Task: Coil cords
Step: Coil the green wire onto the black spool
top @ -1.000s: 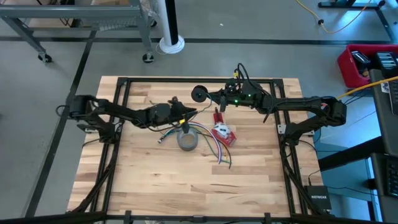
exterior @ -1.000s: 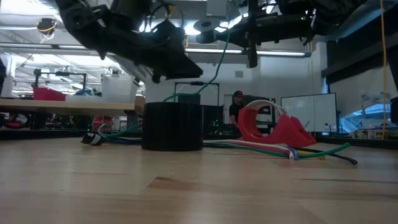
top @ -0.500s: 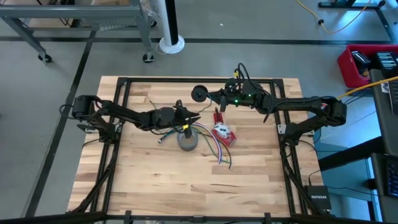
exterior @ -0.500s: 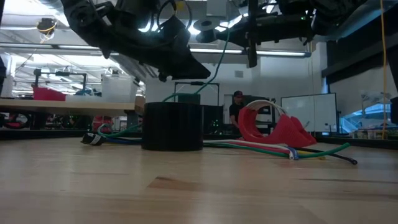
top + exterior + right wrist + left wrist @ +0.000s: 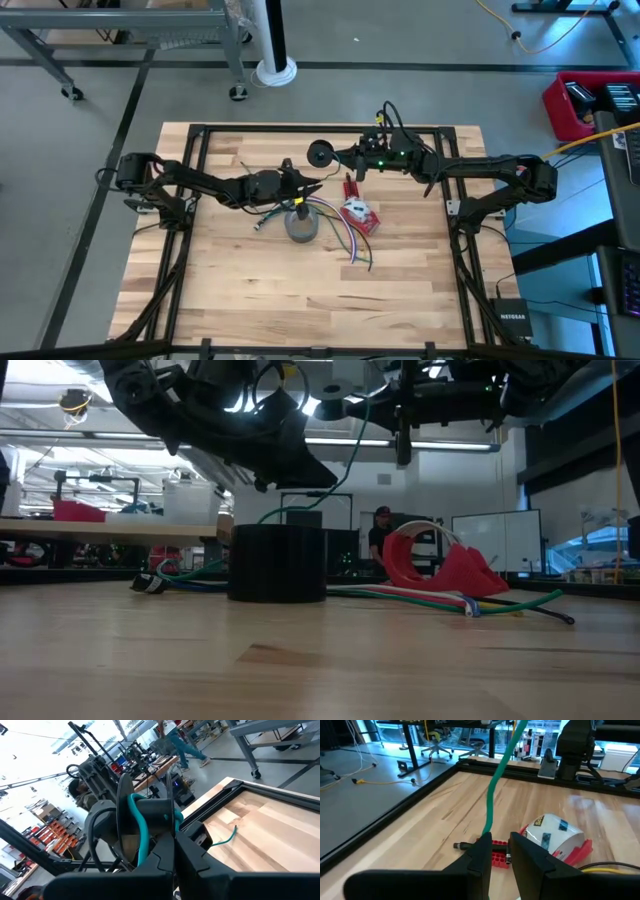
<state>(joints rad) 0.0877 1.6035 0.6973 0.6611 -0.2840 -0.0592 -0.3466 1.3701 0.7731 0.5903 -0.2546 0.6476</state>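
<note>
The near half of the tabletop lies bare, and there is open wood toward its left and right edges, inside the dark frame that runs round it. All the clutter sits in the middle.

Since a second ago the left gripper has slid a little toward the right and dipped slightly; in the last half second hardly anything has shifted. Its jaws are partly open around a green cord just above the grey tape roll. The cord rises in a slack curve toward the right gripper, whose jaws are closed beside a dark spool with green cord wound round it.

Loose coloured cords fan out across the wood by the roll, and a red tape dispenser stands just beside them, under the right arm. A person stands in the room beyond.
</note>
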